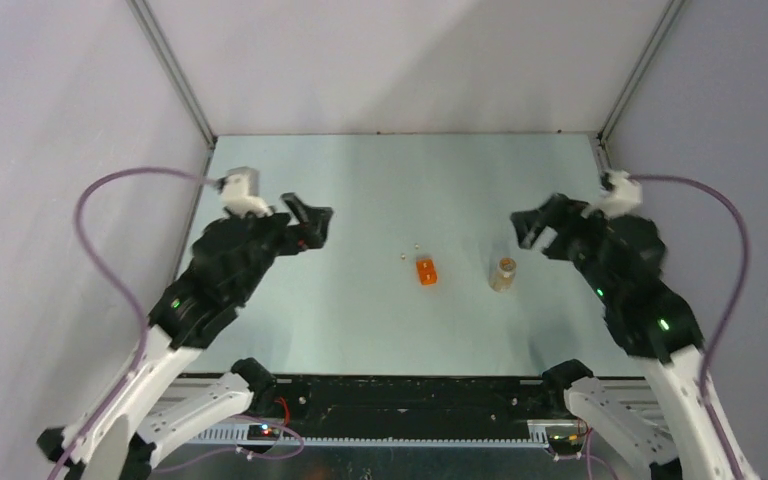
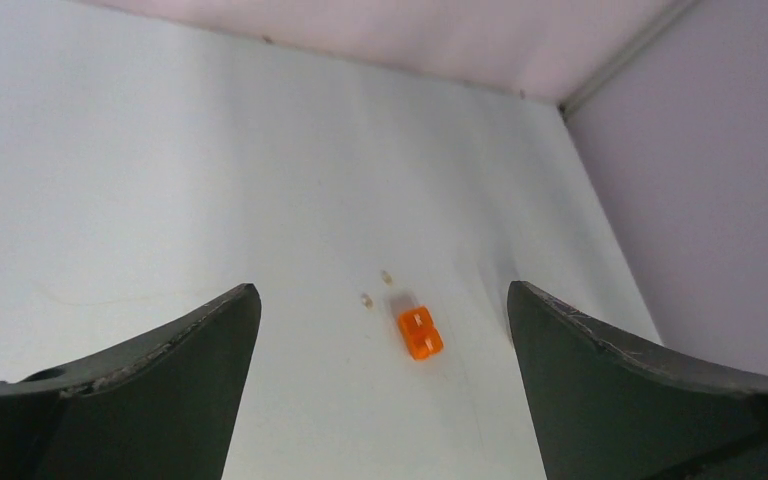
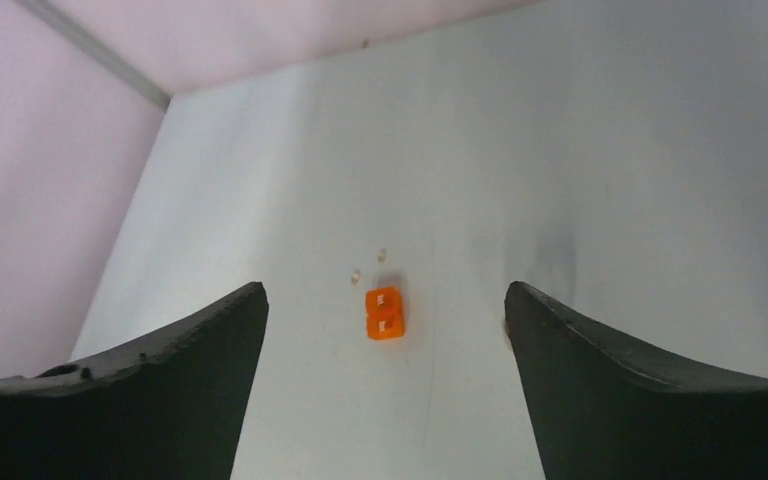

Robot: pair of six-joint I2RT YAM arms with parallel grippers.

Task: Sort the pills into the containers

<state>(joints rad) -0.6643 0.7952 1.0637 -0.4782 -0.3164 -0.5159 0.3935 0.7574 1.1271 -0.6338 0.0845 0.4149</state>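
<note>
- Whitish round pills (image 1: pixel 404 257) are lying loose at eleven o'clock from the orange rectangular plastic box (image 1: pixel 426 270), seemingly all unsorted.
- Left end effector (image 1: pixel 318 228) and right end effector (image 1: pixel 523 230) are hanging spread apart, empty.

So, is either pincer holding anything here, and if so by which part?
Nothing is held. The left pincer and the right pincer are both open and empty; the orange box, vial and pills sit on the table, apart from both.
</note>
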